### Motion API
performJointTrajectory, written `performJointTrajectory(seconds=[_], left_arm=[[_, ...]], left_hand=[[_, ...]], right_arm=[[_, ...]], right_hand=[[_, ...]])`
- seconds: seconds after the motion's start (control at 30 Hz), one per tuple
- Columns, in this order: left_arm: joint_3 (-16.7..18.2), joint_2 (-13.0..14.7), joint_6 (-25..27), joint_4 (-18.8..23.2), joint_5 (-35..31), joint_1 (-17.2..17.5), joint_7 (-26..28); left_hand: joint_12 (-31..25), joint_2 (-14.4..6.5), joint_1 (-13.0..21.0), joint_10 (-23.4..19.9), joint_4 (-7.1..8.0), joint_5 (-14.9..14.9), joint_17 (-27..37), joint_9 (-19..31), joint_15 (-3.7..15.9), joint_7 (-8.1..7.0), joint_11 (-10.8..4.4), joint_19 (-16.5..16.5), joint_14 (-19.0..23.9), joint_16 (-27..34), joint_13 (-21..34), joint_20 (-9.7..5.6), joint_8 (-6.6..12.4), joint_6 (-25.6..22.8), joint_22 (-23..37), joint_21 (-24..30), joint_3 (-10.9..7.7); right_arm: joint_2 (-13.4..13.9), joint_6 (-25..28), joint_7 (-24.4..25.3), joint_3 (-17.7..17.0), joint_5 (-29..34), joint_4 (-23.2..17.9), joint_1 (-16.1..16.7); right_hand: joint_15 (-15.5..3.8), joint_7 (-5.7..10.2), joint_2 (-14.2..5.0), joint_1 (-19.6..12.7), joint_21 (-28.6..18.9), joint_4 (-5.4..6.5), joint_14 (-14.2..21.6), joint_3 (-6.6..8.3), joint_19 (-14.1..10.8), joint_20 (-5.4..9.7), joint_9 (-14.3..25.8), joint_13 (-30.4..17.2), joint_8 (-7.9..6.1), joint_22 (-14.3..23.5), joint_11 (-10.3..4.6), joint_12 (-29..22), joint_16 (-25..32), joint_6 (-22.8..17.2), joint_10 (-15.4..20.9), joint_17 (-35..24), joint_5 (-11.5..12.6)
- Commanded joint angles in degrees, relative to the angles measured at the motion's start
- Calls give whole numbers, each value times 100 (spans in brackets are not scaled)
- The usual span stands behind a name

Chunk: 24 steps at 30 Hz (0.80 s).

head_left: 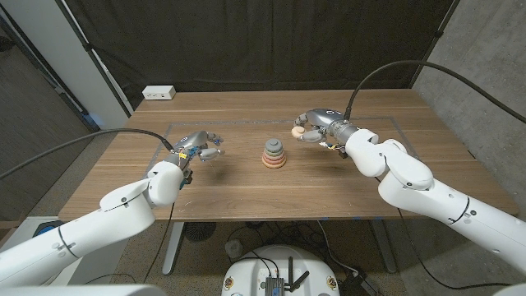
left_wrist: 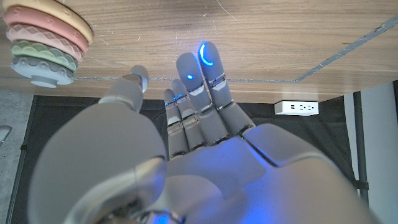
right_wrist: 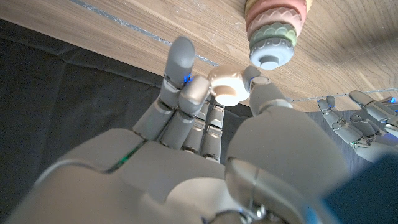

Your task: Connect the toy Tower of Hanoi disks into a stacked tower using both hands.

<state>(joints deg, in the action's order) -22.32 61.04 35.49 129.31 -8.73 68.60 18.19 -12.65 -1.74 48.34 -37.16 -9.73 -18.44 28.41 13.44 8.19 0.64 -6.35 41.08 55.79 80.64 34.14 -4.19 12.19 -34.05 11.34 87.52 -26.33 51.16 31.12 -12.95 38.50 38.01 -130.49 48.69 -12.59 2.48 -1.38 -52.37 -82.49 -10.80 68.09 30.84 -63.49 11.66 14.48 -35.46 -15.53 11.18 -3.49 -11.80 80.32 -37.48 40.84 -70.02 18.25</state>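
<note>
Right hand (head_left: 316,126) raised beside tower (head_left: 274,154), apparently pinching small disk (right_wrist: 227,88).

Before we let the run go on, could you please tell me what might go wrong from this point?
1. The right robot hand pinches the small cream disk only between thumb and fingertips, above the table and apart from the stacked tower; it could slip out on the way.
2. The tower stands free and narrows toward its top, so an off-centre placement might tip or push it.
3. The left robot hand holds nothing and stays clear of the tower, so nothing steadies it.
</note>
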Motion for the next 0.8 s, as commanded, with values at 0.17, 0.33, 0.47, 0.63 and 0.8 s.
performJointTrajectory(seconds=[0.17, 0.33, 0.47, 0.63, 0.8], left_arm=[[31, -33, 0, 1, -39, 63, 78], [69, -53, -63, -46, 20, 106, 90], [66, -59, -60, -52, 25, 105, 84], [157, -58, -88, -44, 66, 187, 154], [230, -49, -105, -46, 120, 256, 179]], left_hand=[[-21, 33, -22, -88, -1, 19, 7, 37, 442, 12, -21, 39, 44, 25, 40, -765, -19, -70, 31, 39, -57], [-22, 34, -21, -89, -2, 19, 19, 39, 441, 19, -28, 35, 55, 38, 47, -765, -20, -73, 28, 37, -59], [-24, 35, -20, -93, -2, 20, 14, 42, 442, 14, -25, 34, 50, 34, 57, -766, -20, -77, 34, 42, -65], [-22, 37, -18, -101, -3, 20, 6, 45, 442, 22, -23, 34, 46, 30, 61, -765, -19, -86, 34, 45, -69], [-20, 39, -17, -101, -3, 21, 5, 48, 442, 22, -26, 30, 47, 33, 68, -765, -21, -86, 30, 43, -73]], right_arm=[[-390, -137, -111, 175, 155, 217, -190], [-478, -140, -207, 252, 246, 259, -285], [-523, -186, -245, 280, 263, 291, -324], [-584, -251, -321, 338, 316, 327, -404], [-667, -312, -378, 386, 363, 367, -482]], right_hand=[[4, 72, -276, -226, -46, 131, -41, 200, -45, 107, 20, -18, -9, 23, -232, -37, 44, -118, 299, -6, 20], [4, 64, -283, -224, -40, 132, -47, 206, -37, 107, 21, -30, -1, 14, -232, -44, 55, -123, 320, -6, 19], [4, 66, -286, -222, -40, 133, -39, 208, -35, 107, 21, -29, 2, 14, -239, -40, 70, -124, 320, -15, 19], [4, 53, -292, -220, -36, 134, -47, 213, -31, 107, 22, -27, 5, 9, -240, -46, 78, -139, 354, -13, 19], [5, 53, -298, -221, -45, 131, -38, 221, -37, 108, 22, -26, -1, 17, -231, -42, 104, -171, 361, -25, 22]])
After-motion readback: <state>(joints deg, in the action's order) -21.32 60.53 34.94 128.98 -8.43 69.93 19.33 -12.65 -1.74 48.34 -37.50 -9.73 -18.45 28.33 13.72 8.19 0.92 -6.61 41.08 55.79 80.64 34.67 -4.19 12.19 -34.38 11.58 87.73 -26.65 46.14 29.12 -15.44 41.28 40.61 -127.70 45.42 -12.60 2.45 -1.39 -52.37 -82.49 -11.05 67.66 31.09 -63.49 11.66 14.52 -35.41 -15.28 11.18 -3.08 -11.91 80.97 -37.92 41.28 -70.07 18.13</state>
